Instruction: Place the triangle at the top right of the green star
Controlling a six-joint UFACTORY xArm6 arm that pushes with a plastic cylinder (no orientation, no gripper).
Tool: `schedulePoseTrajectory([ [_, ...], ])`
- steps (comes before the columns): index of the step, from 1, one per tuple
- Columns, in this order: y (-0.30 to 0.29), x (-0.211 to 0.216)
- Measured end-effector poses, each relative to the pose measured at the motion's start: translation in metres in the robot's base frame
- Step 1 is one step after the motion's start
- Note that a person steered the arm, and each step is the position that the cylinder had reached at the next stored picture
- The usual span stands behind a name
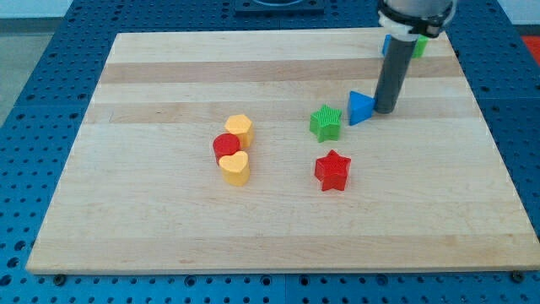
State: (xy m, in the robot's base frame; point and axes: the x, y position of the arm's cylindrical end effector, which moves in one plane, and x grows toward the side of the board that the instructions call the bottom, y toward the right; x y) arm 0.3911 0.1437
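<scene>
You see my tip (386, 110) resting on the wooden board (169, 228) at the view's upper right, pressed against the right side of the blue triangle (360, 107); there are no fingers on this arm to open or close, only the straight dark rod, and it has hold of nothing. The blue triangle sits just to the upper right of the green star (326, 122), close beside it, though you cannot tell whether the two touch; the red star (332, 171) lies below the green star, apart from it. Toward the view's centre left you find three blocks stacked in a tight column, touching one another: a yellow block (240, 128) on top, a red round block (225, 146) in the middle, a yellow heart (235, 168) at the bottom. Behind the rod, near the board's top right corner, a blue block (386, 45) and a green block (419, 46) peek out, their shapes hidden.
</scene>
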Motion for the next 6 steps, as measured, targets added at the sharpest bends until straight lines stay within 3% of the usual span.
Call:
schedulePoseTrajectory([
  [6,-0.007,0.002],
])
